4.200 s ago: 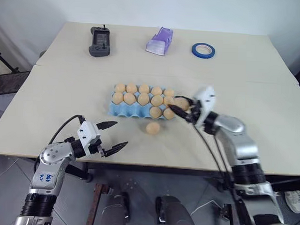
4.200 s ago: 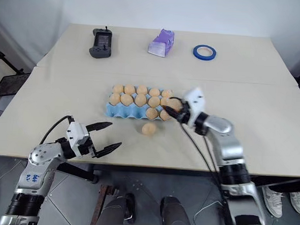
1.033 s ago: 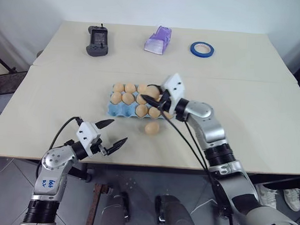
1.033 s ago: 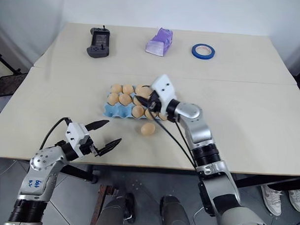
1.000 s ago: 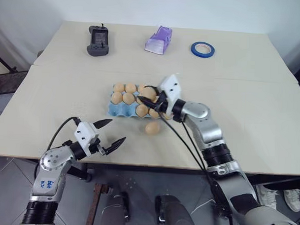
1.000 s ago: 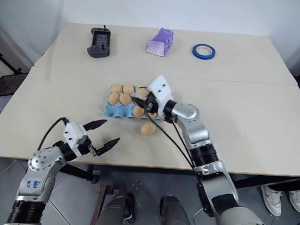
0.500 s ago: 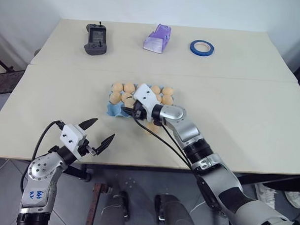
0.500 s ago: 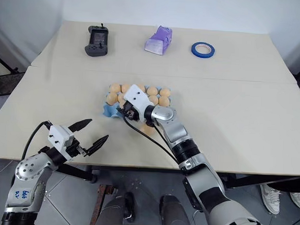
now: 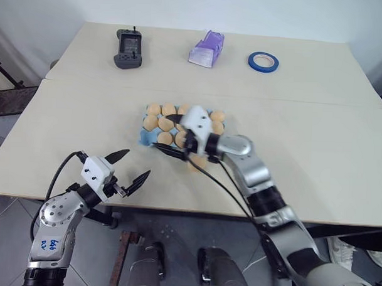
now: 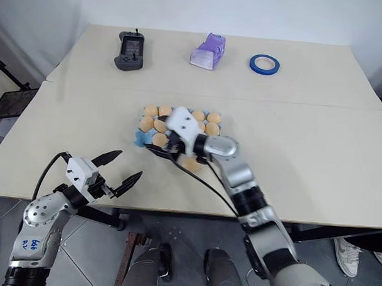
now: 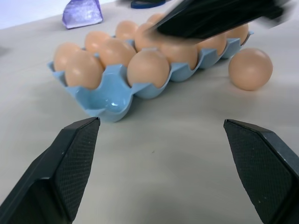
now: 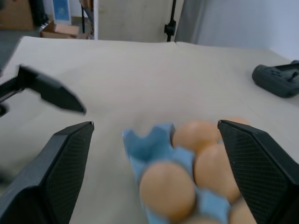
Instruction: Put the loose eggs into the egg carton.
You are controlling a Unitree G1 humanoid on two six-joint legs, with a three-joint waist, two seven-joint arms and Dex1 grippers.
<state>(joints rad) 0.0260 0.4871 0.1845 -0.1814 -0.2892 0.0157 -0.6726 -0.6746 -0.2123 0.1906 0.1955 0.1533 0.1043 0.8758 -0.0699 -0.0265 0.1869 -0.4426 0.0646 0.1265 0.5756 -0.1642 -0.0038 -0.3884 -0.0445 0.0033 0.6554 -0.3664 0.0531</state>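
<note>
One egg carton (image 11: 110, 100) holds about a dozen eggs (image 11: 147, 67), some hidden; one loose egg (image 11: 250, 69) lies beside it. Beyond the carton: one controller (image 9: 128, 50), one purple box (image 9: 205, 49), one tape roll (image 9: 263, 60).

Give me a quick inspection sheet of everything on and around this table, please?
Surface: pale beige table, two tops butted together.
Job's things: light-blue moulded egg carton nearly full of pale tan eggs, its near corner cup empty; one loose tan egg on the table beside it.
Clutter: dark grey handheld controller, purple box, blue tape roll, all along the far edge.
Grippers: left gripper open, near the front edge; right gripper open over the carton.
Cables: black leads along both arms.
Surroundings: white wall, grey tiled floor, a shoe at the right.
</note>
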